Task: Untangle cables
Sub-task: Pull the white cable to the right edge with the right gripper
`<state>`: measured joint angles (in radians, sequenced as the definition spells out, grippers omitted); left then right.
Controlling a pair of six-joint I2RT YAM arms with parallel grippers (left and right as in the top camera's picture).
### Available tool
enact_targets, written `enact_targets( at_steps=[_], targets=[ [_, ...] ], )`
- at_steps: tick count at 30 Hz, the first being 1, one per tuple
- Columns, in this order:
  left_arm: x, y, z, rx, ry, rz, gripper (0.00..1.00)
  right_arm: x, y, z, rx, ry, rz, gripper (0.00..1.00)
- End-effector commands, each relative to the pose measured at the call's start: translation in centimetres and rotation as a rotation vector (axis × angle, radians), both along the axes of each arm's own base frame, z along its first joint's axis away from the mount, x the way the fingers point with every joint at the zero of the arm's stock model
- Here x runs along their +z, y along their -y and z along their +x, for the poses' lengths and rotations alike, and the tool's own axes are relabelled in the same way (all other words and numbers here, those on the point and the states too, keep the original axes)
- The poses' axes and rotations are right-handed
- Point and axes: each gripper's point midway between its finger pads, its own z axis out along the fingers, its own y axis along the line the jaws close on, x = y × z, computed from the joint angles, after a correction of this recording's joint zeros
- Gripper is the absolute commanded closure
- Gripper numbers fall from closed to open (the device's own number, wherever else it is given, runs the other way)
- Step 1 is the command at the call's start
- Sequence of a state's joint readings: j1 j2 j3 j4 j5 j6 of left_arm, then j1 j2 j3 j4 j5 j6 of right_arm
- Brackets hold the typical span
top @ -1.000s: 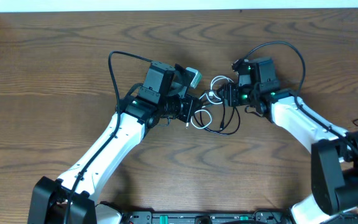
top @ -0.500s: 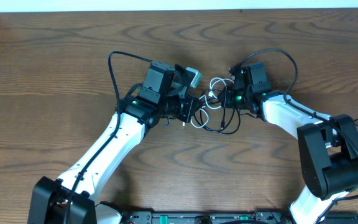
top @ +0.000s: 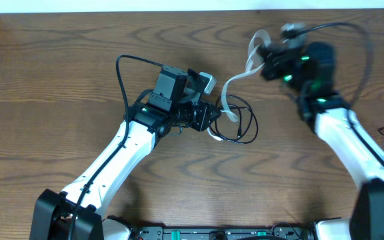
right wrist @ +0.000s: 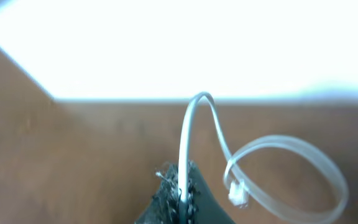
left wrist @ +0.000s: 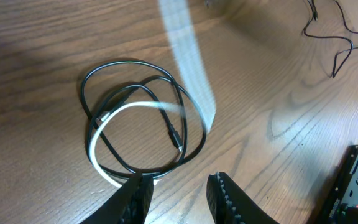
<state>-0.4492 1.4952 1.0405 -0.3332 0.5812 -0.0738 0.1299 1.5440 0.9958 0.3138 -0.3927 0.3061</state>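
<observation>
Brown wooden table (top: 59, 80) fills the overhead view, with a pale strip along its far edge. Both my arms reach in over it from the near side.

My right gripper (right wrist: 180, 180) is up above the far right part of the table, and it is blurred in the overhead view. It is clenched on the white cable (right wrist: 184, 137). In the right wrist view this cable comes out between my fingers, rises in an arch, then makes one loose loop in the air. Its small plug end hangs just beside my fingertips. From above, the white cable runs as a blurred band from this gripper down to the pile near the table's middle.

My left gripper (left wrist: 179, 183) is well above the table, just beside the pile. Its fingers (left wrist: 135, 199) stand apart and they grasp nothing. One white bend lies on the wood close to my left finger.

The black cable (left wrist: 174, 134) lies flat on the table in some round loops, one over the other. The white cable passes through these loops, so the two cables are not yet separate.

One loose black cord (left wrist: 340, 46) lies well apart, near the right edge of the table.
</observation>
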Motion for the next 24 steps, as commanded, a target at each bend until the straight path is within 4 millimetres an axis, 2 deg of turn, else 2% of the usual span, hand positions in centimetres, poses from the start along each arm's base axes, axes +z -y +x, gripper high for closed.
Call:
enact_targets(
  at_steps=[1,3,5,7,9,12,18,21,24],
  targets=[
    [0.3,0.0,0.2,-0.004,0.016,0.005,0.66,7.5,5.2,-0.4,-0.114,0.213,0.012,0.99],
    [0.1,-0.2,0.3,0.008,0.017,0.020,0.66,11.1,8.3,-1.2,-0.184,0.305,0.058,0.99],
    [0.0,-0.4,0.4,0.019,0.019,0.033,0.66,13.2,11.0,-1.9,-0.249,0.354,0.082,0.99],
    [0.0,-0.4,0.5,0.020,0.019,0.034,0.66,14.2,14.1,-2.4,-0.341,0.379,0.073,0.99],
    [0.0,-0.4,0.5,0.020,0.019,0.034,0.66,13.9,16.9,-2.4,-0.428,0.366,0.063,0.99],
    [0.0,-0.4,0.4,0.020,0.019,0.035,0.66,11.8,20.5,-2.4,-0.543,0.288,0.046,0.99],
    [-0.4,-0.9,0.7,0.040,0.021,0.060,0.66,5.4,26.8,-3.4,-0.758,0.056,-0.067,0.99],
    [-0.9,-1.7,1.1,0.079,0.030,0.110,0.66,1.7,30.6,-4.9,-0.908,-0.080,-0.142,0.99],
    [-1.5,-2.9,1.6,0.127,0.040,0.174,0.66,-1.1,33.7,-6.8,-1.064,-0.198,-0.197,0.99]
  ],
)
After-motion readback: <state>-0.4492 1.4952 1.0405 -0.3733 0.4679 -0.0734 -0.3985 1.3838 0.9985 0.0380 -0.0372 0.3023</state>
